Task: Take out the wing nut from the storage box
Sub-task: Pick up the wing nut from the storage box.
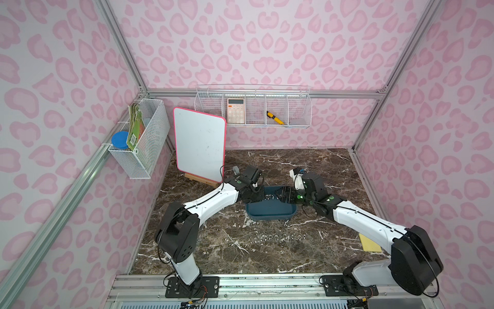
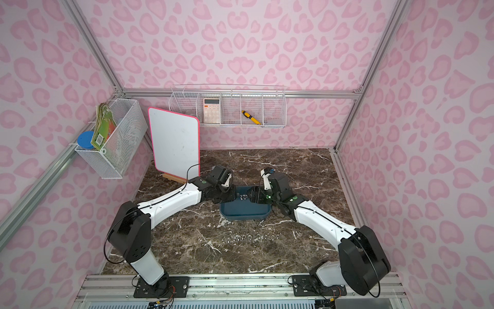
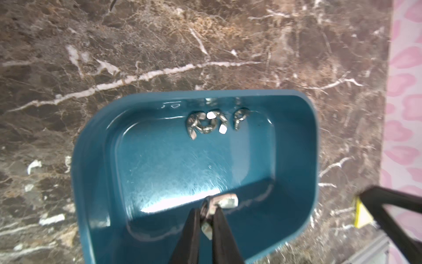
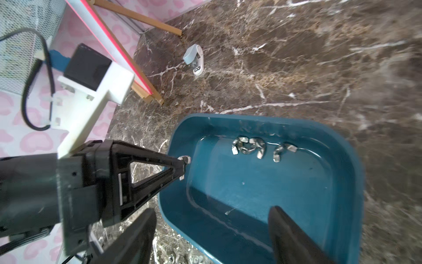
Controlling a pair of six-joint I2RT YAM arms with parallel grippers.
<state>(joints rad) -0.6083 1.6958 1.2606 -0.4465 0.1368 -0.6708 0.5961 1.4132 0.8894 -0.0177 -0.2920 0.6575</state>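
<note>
Well, the marble table (image 1: 267, 256) carried the teal storage box (image 1: 270, 211) near its middle, between the two arms, I'd guess so that either could pick from it. The right gripper (image 4: 212, 211) hung over the box with its jaws apart and empty, seemingly moving in to take a nut from the left gripper. The left gripper (image 3: 209, 210) was pinched tight on one wing nut (image 3: 225, 202). A row of nuts (image 1: 278, 237) lay on the table in front of the box, probably the drop line. A small cluster (image 3: 206, 124) sat against one wall inside. The held nut, one wing jutting past the fingertips, was just above the box's inner wall on that arm's side and, as I judged it, not yet clear of the rim.
</note>
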